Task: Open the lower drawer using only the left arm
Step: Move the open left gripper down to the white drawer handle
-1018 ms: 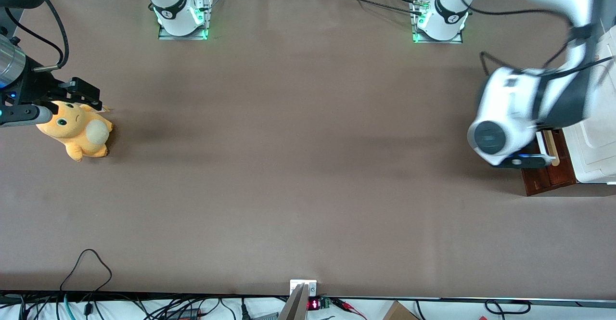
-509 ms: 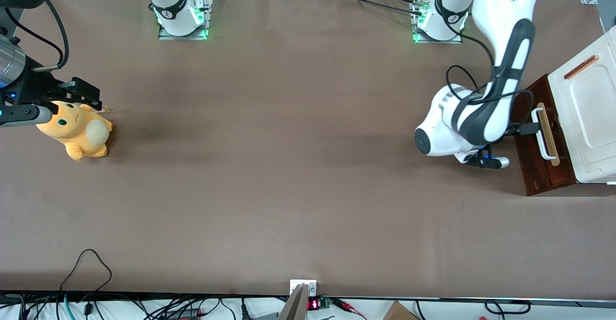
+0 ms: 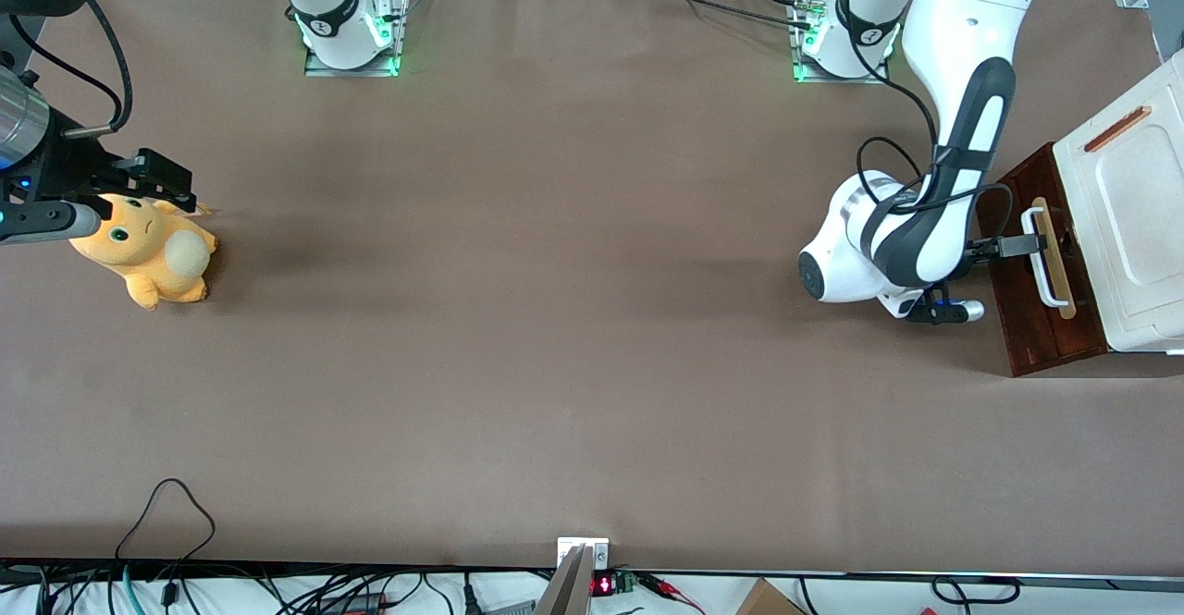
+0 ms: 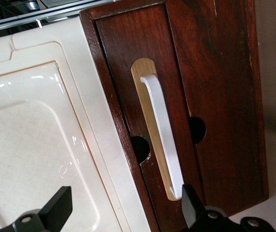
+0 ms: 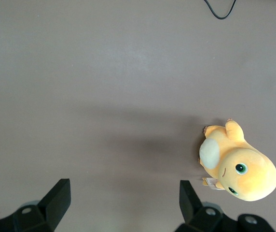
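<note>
Brown table (image 3: 555,319); gripper (image 4: 123,210) spread before lower drawer (image 4: 215,96), fingertips cropped.

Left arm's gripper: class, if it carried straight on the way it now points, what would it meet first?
Most likely the white loop handle on the lower drawer; the open gripper already points at it, though depth is unclear.

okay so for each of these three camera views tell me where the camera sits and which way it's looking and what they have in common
Front view: high above the table, looking down; shows the left arm with its gripper open at the drawer handle, and a plush toy toward the parked arm's end.
Left wrist view: on the working wrist, facing the drawer front and its white handle; both black fingertips show, apart.
Right wrist view: on the parked wrist, looking down at the table and toy.
Shared: front and left wrist see the handle; front and right wrist see the toy.
</note>
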### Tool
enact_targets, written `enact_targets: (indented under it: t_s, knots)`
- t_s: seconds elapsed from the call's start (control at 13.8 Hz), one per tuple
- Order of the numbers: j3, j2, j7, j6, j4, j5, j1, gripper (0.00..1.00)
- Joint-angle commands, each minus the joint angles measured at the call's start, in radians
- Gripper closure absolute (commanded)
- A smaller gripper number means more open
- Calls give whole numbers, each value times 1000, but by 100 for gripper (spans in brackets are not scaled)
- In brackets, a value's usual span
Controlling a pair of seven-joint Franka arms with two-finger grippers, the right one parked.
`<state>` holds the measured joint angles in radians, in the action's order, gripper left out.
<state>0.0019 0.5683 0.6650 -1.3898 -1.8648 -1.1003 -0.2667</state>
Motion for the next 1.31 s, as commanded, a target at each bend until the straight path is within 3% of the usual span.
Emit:
enact_targets:
  t_s: [0.0,1.24]
  knots:
    - [6,19,42,11,-2,-32,-5,0]
    - [6,99,48,-55,6,-105,83,0]
